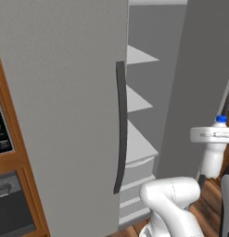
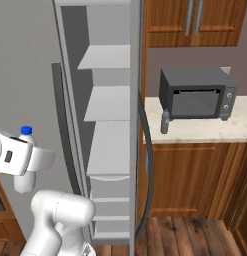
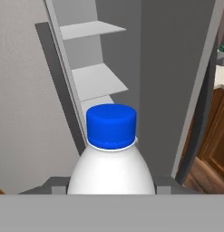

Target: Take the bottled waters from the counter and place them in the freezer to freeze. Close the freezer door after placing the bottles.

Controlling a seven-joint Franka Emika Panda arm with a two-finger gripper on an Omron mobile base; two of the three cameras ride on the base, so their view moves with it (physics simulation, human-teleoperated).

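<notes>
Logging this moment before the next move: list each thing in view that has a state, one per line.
Tall grey freezer door with black handle: open.
Grey freezer compartment with pale shelves: open, shelves bare.
Whitish plastic bottle with blue cap: upright, capped, gripped.
Hand: shut on the bottle.
Smoky grey bottle: upright on the beige counter.
Dark grey toaster oven: closed.

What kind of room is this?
Most likely a kitchen: a tall grey fridge stands open showing pale shelves, and a dark grey toaster oven sits on a beige stone counter over brown wooden cabinets.
</notes>
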